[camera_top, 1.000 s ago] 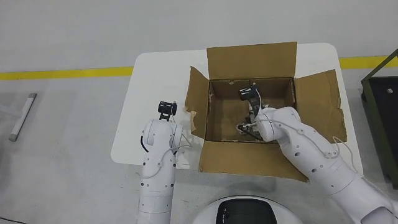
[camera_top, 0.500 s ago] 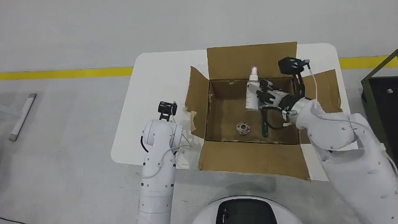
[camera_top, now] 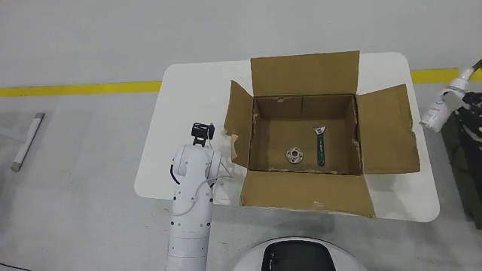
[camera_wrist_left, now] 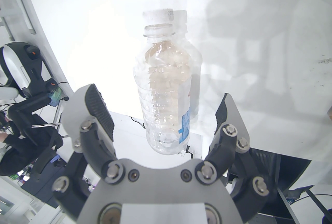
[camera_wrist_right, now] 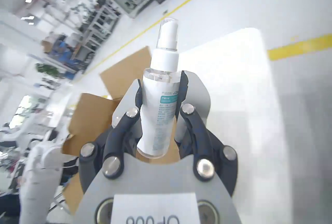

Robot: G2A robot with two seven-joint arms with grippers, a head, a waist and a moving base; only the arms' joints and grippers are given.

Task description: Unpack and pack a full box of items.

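A grey workshop floor crossed by yellow lines [camera_top: 75, 89] surrounds a white table [camera_top: 188, 90]. An open cardboard box [camera_top: 376, 128] sits on it at the centre-right of the top view, all four flaps spread outward. On the box floor lie an adjustable wrench [camera_top: 320, 147] and, near it to the left, a round metal flange [camera_top: 294, 153]; the two do not touch.

At the right edge of that view the right gripper [camera_wrist_right: 160, 85] is past the table's edge. Its fingers are clamped on the body of a white spray bottle [camera_wrist_right: 159, 105], nozzle pointing away from the wrist. The mid-body hold likely keeps the bottle steady for setting down outside the box. A dark green bin [camera_top: 459, 158] stands close by, so room there looks tight.

At the lower left of the top view the left gripper [camera_wrist_left: 158, 95] is beside the box's left flap. Its fingers are spread wide either side of a clear water bottle [camera_wrist_left: 166, 85], with neither pad touching it.

The bare table at the upper left offers the most open room. The right flap leaves only a narrow margin.
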